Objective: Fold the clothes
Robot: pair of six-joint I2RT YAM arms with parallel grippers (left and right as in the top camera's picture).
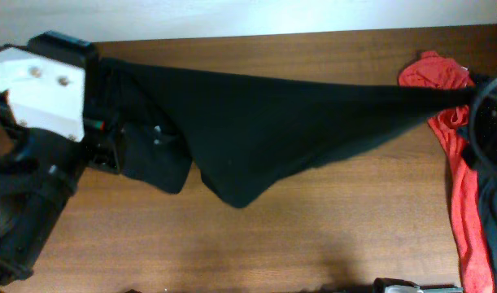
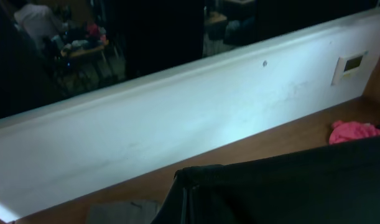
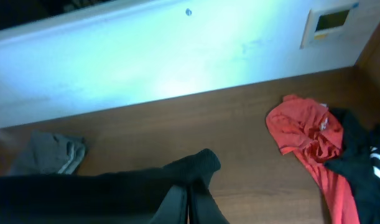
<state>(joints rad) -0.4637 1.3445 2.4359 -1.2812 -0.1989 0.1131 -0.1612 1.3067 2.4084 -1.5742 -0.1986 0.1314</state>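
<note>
Overhead: even, moderate light; black shirt (image 1: 256, 122) reads flat, fold detail lost; soft shadow beneath it on the table (image 1: 232, 244). Both wrist views dim, soft-focused, blue-tinted; white wall panel (image 2: 177, 118) carries a broad glare patch. Left wrist grainier, upper background near black. Red shirt (image 3: 305, 130) slightly blurred, colour oversaturated.

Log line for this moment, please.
black T-shirt: taut between claws, middle sagging | left claw: shut on it | right claw: shut on it | red shirt: at right

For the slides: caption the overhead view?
Overhead: black fabric T-shirt stretched taut across brown wooden table, crumpled red shirt at right edge.
</note>
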